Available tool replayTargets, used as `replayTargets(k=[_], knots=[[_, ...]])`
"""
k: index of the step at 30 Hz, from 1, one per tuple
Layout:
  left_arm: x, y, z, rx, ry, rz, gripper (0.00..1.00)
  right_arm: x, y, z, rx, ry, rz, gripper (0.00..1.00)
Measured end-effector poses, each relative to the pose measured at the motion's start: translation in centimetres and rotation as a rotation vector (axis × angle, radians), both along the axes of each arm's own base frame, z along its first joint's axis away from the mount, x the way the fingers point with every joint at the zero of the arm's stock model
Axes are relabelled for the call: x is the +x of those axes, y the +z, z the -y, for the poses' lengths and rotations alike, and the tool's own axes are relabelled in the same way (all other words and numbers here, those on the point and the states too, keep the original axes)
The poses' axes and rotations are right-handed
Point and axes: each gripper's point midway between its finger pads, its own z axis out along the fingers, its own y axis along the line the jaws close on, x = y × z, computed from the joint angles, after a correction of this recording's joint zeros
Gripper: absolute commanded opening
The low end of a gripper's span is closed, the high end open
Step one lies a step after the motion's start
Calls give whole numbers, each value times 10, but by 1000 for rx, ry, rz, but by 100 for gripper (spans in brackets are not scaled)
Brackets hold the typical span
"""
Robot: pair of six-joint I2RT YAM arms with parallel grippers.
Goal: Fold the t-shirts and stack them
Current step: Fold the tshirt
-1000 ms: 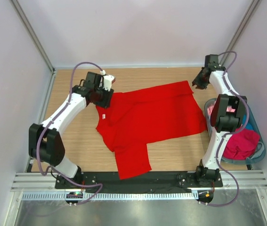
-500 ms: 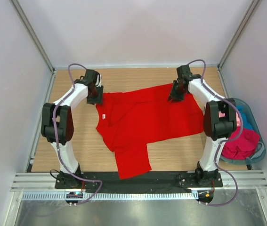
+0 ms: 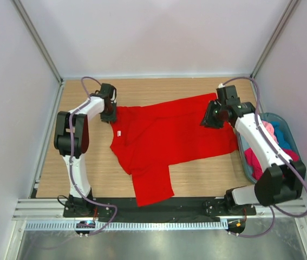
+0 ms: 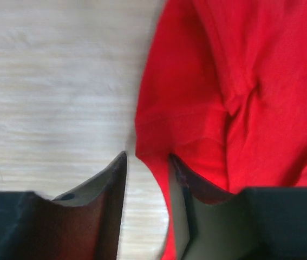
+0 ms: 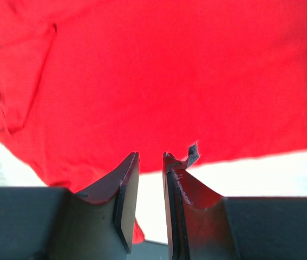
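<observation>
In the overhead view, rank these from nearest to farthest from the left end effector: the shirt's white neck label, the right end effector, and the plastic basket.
1. White neck label: on the red t-shirt, just below the left end effector in the picture.
2. Right end effector: across the shirt, over its right part.
3. Basket: at the table's right side, beyond the right arm.

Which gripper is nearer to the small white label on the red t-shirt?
Left. The left gripper is at the shoulder corner just beyond the white label; the right gripper is across the red t-shirt.
</observation>
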Motion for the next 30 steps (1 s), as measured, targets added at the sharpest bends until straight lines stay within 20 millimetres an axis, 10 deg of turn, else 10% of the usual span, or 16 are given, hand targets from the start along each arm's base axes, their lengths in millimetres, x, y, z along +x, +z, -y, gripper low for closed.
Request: replayTargets(k=[4,16,20,26,30], knots=[[16,0,-7,24,-5,38,0,-33,-2,4,6,-4,-3,31],[116,6,-68,30,99,163,9,-63,0,10,0,-99,16,31],[127,14,-71,20,99,190,46,-44,-4,15,-46,-136,-5,31],[108,52,-52,-13,68,216,42,26,1,1,-49,-160,36,31],[87,100,-1,-63,-69,285,45,70,-7,-24,18,-135,27,31]])
